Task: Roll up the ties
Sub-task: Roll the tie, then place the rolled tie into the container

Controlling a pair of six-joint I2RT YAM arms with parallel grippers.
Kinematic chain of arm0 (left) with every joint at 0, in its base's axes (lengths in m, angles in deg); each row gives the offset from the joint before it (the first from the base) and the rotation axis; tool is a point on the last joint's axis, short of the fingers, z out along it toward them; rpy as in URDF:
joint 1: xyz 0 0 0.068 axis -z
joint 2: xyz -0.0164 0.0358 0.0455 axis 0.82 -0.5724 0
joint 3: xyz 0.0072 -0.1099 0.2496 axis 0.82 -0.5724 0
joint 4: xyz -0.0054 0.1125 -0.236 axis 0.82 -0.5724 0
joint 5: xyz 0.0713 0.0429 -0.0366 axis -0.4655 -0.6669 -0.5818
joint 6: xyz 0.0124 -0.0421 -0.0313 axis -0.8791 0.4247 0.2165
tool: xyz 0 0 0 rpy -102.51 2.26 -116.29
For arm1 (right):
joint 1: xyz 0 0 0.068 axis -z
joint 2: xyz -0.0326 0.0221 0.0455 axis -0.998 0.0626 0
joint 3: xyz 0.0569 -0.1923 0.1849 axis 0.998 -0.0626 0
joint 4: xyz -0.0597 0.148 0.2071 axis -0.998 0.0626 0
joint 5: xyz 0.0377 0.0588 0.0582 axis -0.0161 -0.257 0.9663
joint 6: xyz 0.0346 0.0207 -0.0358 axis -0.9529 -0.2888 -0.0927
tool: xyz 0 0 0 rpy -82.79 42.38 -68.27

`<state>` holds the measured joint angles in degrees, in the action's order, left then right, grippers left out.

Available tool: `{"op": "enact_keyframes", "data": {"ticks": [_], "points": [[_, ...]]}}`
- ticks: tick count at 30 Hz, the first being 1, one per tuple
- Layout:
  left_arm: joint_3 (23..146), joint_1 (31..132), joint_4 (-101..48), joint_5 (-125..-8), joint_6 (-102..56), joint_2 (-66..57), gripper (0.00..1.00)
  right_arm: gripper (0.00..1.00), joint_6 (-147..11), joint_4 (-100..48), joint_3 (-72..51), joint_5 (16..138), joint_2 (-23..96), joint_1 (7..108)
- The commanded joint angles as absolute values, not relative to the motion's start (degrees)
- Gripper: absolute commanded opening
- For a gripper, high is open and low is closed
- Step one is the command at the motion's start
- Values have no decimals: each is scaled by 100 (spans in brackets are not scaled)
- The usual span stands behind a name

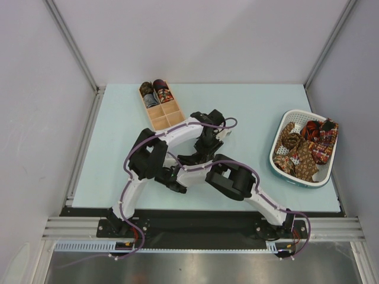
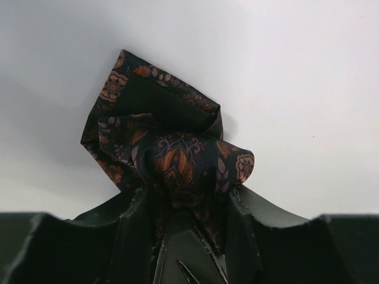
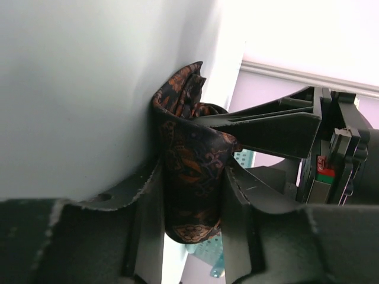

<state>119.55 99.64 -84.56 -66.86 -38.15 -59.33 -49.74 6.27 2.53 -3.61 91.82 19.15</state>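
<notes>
- One dark fabric necktie (image 2: 172,148), orange floral print, bunched; its folded point aims away from the black left gripper (image 2: 188,200).
- Fingers of the left gripper and the black right gripper (image 3: 192,173) both pinch it.

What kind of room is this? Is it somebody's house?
Probably not a house, more like a robot test booth. Two robot arms are bolted at a pale table, plain walls on metal rails close it in, and ties sit in a basket.
</notes>
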Motion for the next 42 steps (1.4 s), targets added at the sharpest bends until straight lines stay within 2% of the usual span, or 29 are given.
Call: {"op": "enact_keyframes", "data": {"ticks": [1, 4, 9, 15, 16, 17, 26, 33, 35, 36, 37, 39, 40, 42], "points": [[12000, 10017, -9394, -6639, -3664, -5891, 40, 31, -5538, 1092, 118, 465, 9580, 2278], [12026, 10017, -9394, -6674, -3664, -5873, 43, 26, -5538, 1031, 92, 404, 9545, 2269], [12140, 10017, -9210, -6666, -3672, -5777, 63, 25, -5441, 767, -5, 491, 9282, 2243], [12552, 10017, -9017, -6595, -3892, -5987, 76, 25, -5336, 714, -14, 588, 9132, 2199], [12614, 10017, -8947, -6639, -3910, -6083, 83, 25, -5292, 697, -31, 614, 9123, 2190], [12659, 10017, -8885, -6630, -3936, -6110, 86, 25, -5283, 670, -31, 632, 9106, 2172], [12914, 10070, -8418, -6454, -4349, -6312, 99, 26, -5037, 355, -224, 703, 8983, 2128], [13344, 10088, -8805, -6577, -4323, -6787, 95, 27, -4975, 319, -224, 667, 8983, 2076], [13327, 10088, -8831, -6560, -4323, -6849, 88, 27, -4949, 292, -251, 667, 8974, 2049], [13336, 10088, -8840, -6577, -4323, -6866, 84, 28, -4932, 292, -260, 667, 8965, 2041], [13336, 10088, -8893, -6578, -4306, -6893, 71, 31, -4931, 275, -286, 650, 8965, 2032], [13379, 10088, -8998, -6595, -4271, -6937, 59, 36, -4931, 274, -295, 623, 8956, 2032], [13388, 10088, -9112, -6621, -4262, -6954, 49, 39, -4949, 283, -295, 623, 8948, 2049], [13380, 10088, -9296, -6648, -4235, -6963, 45, 44, -4975, 318, -295, 650, 8948, 2058]]}}
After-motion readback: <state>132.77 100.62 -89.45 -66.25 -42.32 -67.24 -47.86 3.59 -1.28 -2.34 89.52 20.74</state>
